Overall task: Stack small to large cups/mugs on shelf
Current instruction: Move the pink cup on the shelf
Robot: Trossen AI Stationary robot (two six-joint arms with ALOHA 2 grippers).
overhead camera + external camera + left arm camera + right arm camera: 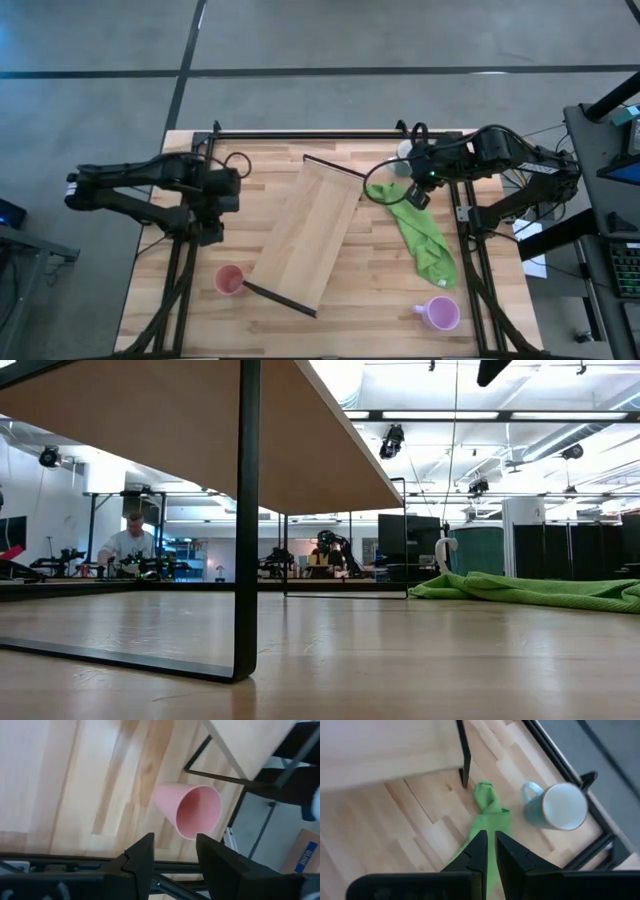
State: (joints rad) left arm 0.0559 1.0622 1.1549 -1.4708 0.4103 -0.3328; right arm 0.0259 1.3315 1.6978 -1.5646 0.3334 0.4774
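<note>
Wooden table (pixel 200 310), shelf (pixel 315 228) set slantwise across its middle, three cups scattered, none stacked yet.
Left claw (pixel 172 851) hangs released above the salmon cup (pixel 192 809), which stands by the shelf's near end, likely first to go. Right claw (pixel 490 851), nearly clenched on nothing, hovers over the green cloth (pixel 487 820) beside the pale mug (pixel 555 806); the lilac mug (pixel 440 313) waits at the near right.

Grey concrete floor (pixel 300 35) is surrounding the table; ceiling lights (pixel 392 440) are glowing; a person (pixel 130 542) is sitting at a distant bench.
</note>
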